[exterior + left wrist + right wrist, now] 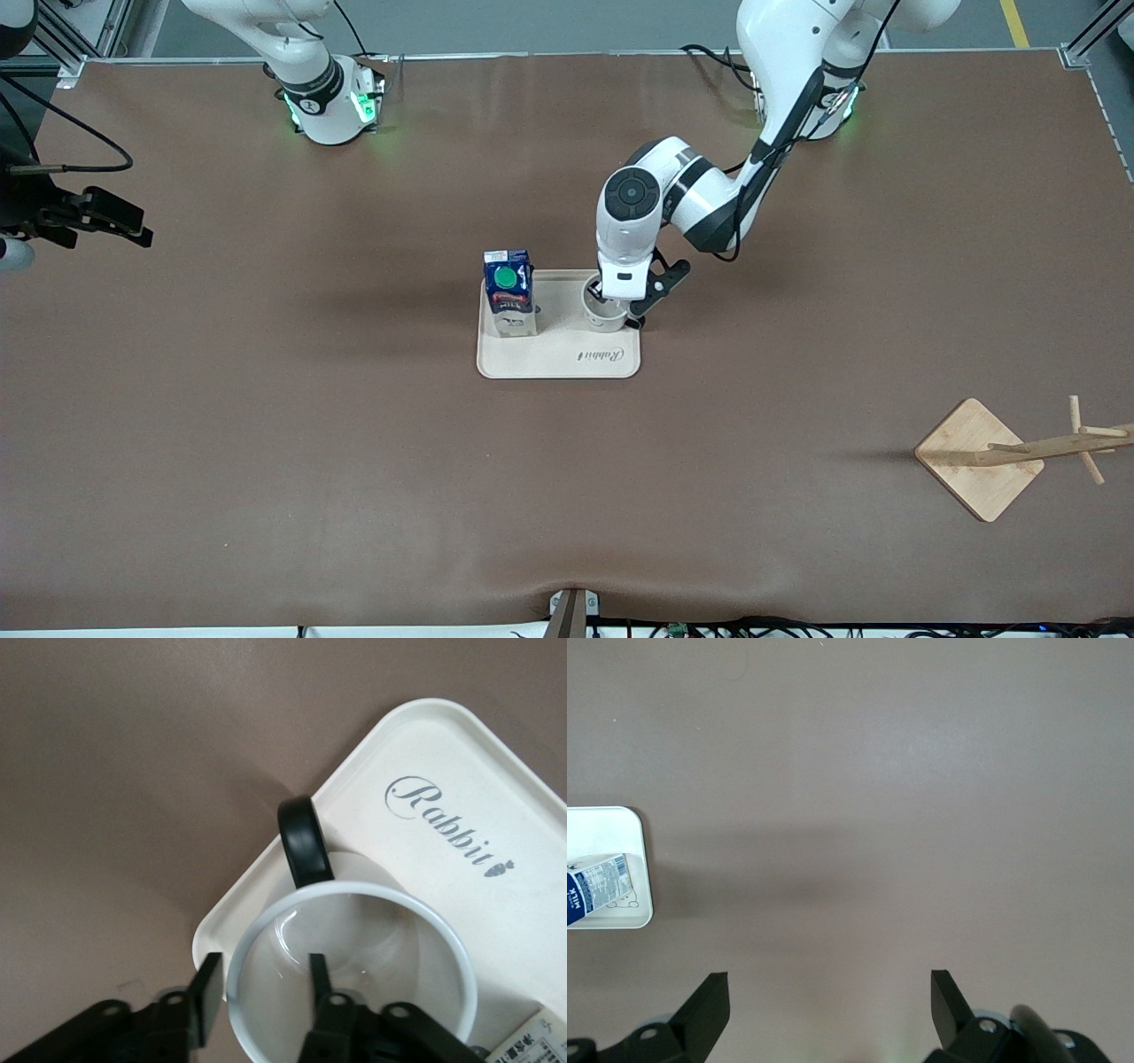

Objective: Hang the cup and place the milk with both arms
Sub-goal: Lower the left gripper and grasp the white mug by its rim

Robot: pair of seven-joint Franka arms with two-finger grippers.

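The white cup (605, 315) stands upright on the cream tray (558, 359), at the tray's end toward the left arm. In the left wrist view the cup (354, 930) shows its black handle (304, 842). My left gripper (263, 979) is open astride the cup's wall, one finger outside the rim and one inside; it also shows in the front view (614, 301). The blue milk carton (509, 297) with a green cap stands at the tray's other end. My right gripper (133, 232) is open and empty over bare table toward the right arm's end, and the right arm waits.
A wooden cup rack (979, 456) with pegs (1085, 434) stands near the front camera toward the left arm's end. The right wrist view shows the open right gripper (830, 992), a tray corner (629, 824) and the milk carton (598, 886).
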